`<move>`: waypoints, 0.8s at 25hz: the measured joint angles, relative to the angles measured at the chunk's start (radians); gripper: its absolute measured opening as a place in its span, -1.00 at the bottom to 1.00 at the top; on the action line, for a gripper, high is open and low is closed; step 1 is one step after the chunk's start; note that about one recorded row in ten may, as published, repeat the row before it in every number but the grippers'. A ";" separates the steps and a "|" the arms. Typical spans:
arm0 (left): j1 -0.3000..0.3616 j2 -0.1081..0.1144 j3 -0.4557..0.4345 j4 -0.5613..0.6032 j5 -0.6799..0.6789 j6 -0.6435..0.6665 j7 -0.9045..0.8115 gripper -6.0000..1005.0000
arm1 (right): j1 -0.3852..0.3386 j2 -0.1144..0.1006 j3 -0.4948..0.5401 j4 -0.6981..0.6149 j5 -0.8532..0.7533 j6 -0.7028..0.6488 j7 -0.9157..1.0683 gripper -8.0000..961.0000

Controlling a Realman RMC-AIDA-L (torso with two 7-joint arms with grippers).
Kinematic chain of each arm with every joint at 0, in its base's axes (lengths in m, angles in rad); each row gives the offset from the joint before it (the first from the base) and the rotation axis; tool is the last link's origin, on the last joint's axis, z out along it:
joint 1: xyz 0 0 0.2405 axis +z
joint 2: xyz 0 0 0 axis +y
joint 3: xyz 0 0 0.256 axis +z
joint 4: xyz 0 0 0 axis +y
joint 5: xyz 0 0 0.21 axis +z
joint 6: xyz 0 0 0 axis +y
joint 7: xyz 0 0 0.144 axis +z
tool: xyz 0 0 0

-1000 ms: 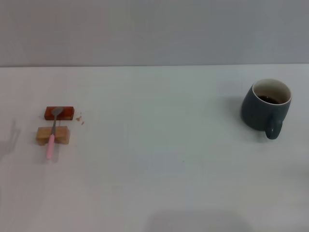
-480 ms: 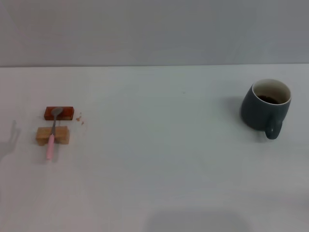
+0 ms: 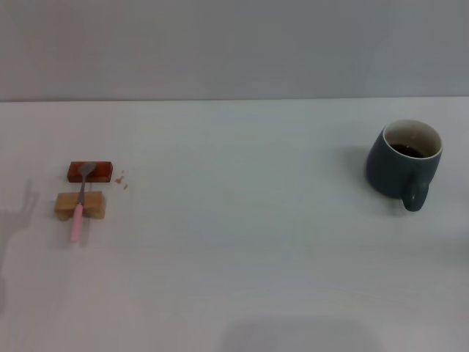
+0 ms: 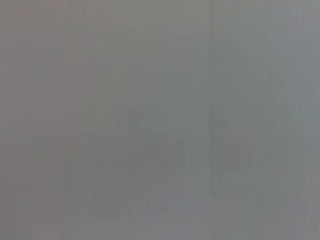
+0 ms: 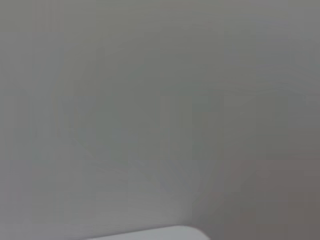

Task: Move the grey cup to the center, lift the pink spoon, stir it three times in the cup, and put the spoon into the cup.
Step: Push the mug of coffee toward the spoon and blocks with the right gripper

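Note:
The grey cup (image 3: 404, 164) stands upright at the right of the white table, its loop handle (image 3: 415, 196) turned toward me, dark liquid inside. The pink spoon (image 3: 78, 206) lies at the left, its pink handle across a tan wooden block (image 3: 80, 206) and its grey metal bowl on a red-brown block (image 3: 90, 171). Neither gripper shows in the head view. The left wrist view shows only a plain grey surface. The right wrist view shows grey with a pale edge (image 5: 150, 234) at its border.
A few small reddish crumbs (image 3: 122, 180) lie beside the red-brown block. The white table (image 3: 234, 235) runs back to a grey wall. A faint arm shadow (image 3: 18, 213) falls on the table at the far left.
The shadow at the far left has shifted slightly to the right. The cup, the spoon and the blocks have not moved.

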 joint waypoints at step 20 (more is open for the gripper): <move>-0.008 0.000 0.002 -0.002 -0.001 0.006 -0.001 0.67 | 0.156 0.004 -0.069 0.039 -0.008 0.210 -0.011 -0.98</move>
